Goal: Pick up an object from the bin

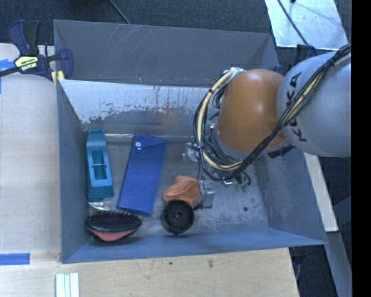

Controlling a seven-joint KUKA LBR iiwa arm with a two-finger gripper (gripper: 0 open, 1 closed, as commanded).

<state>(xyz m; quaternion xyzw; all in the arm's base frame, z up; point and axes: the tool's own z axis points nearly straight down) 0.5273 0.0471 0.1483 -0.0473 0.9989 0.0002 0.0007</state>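
Note:
My gripper (205,193) hangs low over the middle of the bin floor, under the arm's orange cover. A small orange lumpy thing (180,189) lies right against its left side. Whether it is gripped I cannot tell. Just below that lies a black round thing (178,216), like a cap or a wheel. A flat dark blue rectangular box (142,173) rests further left on the floor.
A light blue tape dispenser (98,164) stands along the bin's left wall. A black brush with a red underside (113,224) lies in the front left corner. The arm and its cables cover the right middle of the bin.

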